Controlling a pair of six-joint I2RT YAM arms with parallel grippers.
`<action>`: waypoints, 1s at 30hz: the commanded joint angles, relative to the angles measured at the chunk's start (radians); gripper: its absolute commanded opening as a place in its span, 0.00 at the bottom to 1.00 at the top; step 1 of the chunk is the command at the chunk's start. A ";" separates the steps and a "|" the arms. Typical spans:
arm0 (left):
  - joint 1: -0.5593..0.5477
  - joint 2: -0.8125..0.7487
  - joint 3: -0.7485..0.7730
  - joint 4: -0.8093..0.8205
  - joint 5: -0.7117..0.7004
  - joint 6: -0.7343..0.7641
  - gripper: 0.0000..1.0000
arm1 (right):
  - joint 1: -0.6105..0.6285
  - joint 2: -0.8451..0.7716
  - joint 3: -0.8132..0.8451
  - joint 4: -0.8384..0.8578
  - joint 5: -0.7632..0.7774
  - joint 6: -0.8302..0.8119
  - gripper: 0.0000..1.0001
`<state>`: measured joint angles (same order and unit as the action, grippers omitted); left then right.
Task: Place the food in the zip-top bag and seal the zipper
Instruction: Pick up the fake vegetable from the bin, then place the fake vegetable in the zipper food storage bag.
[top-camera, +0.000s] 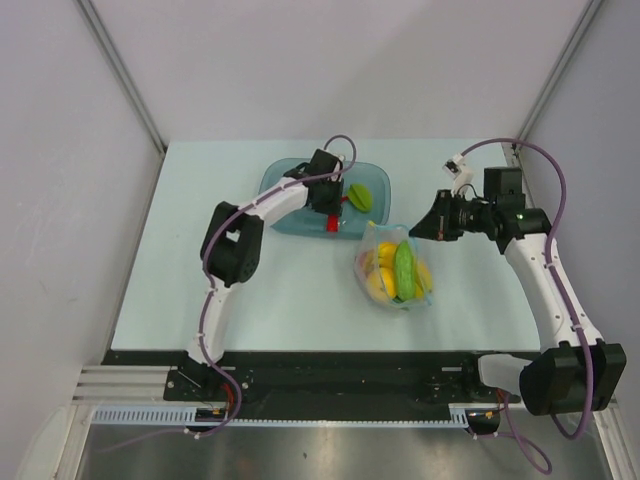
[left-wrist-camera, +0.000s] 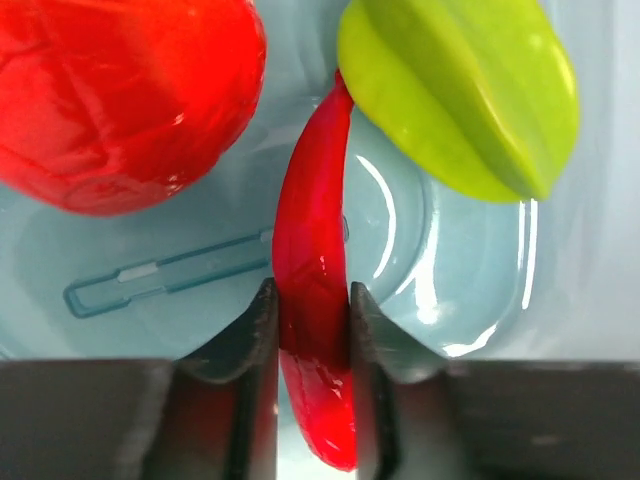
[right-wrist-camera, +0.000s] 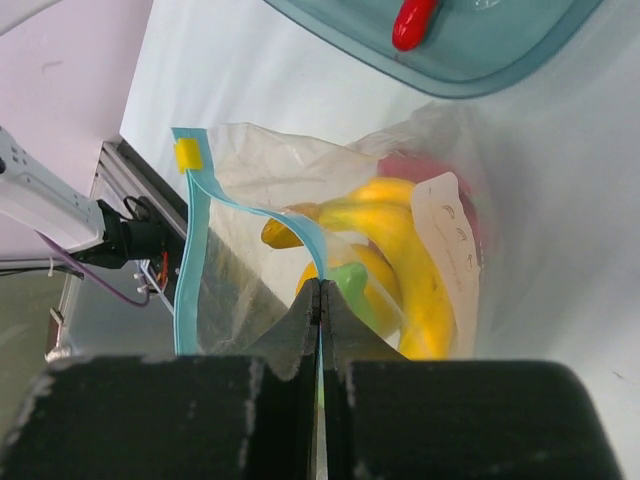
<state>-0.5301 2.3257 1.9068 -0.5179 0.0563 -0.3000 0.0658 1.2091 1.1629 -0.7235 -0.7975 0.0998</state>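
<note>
My left gripper (left-wrist-camera: 312, 310) is down in the blue-green tray (left-wrist-camera: 150, 300), jaws closed on both sides of the red chili (left-wrist-camera: 312, 240). A red tomato (left-wrist-camera: 120, 90) and a green starfruit (left-wrist-camera: 460, 90) lie just beyond it. From above, my left gripper (top-camera: 331, 210) is over the tray (top-camera: 283, 180). My right gripper (right-wrist-camera: 321, 290) is shut on the clear zip-top bag's mouth edge, on the blue zipper strip (right-wrist-camera: 190, 250), and holds the mouth open. The bag (top-camera: 395, 270) holds a banana (right-wrist-camera: 410, 250), a green vegetable (top-camera: 405, 268) and yellow-orange fruit (top-camera: 380, 283).
The tray sits at the back middle of the table, with the bag just in front and to the right of it. A yellow tab (right-wrist-camera: 187, 155) sits at one end of the zipper strip. A black rail (top-camera: 330, 385) runs along the near table edge.
</note>
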 joint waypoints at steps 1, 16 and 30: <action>0.022 -0.232 -0.109 0.059 0.118 -0.014 0.16 | 0.017 0.006 0.061 0.053 0.007 0.026 0.00; -0.001 -0.876 -0.541 0.635 0.466 0.006 0.00 | 0.020 0.021 0.006 0.133 -0.045 0.133 0.00; -0.244 -0.752 -0.496 0.846 1.221 0.544 0.00 | 0.022 0.012 0.004 0.142 -0.088 0.129 0.00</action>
<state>-0.7509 1.5463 1.3460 0.3019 1.0279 -0.0086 0.0822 1.2385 1.1648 -0.6186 -0.8513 0.2356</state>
